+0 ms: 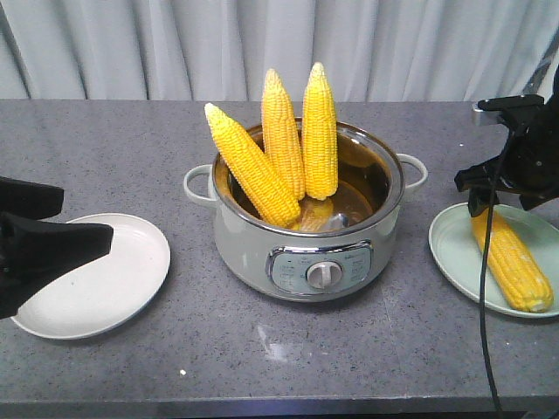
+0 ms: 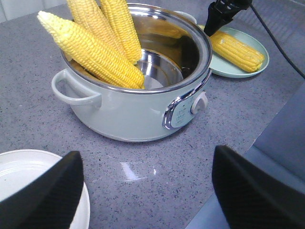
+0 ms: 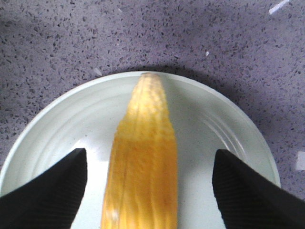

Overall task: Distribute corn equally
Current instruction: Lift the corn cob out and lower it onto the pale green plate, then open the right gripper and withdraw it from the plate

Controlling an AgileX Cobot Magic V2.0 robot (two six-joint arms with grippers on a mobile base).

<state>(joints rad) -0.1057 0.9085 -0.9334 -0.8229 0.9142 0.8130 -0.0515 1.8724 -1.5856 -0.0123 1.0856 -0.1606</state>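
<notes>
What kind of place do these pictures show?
Probably a staged test bench, not a home kitchen: a grey speckled table before a plain curtain, with an electric pot of corn, a white plate and a green plate.

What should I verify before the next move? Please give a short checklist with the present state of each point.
1. Right gripper is open, with its fingers apart on both sides of the lying cob: ok.
2. The lying cob rests flat on the green plate: ok.
3. Left gripper is open and ready to grasp: ok.
4. White plate has room for corn: ok.
5. Three cobs stand in the pot with their tips above the rim, so they look reachable: ok.
6. Equal split: not ok, the white plate has no corn yet.
</notes>
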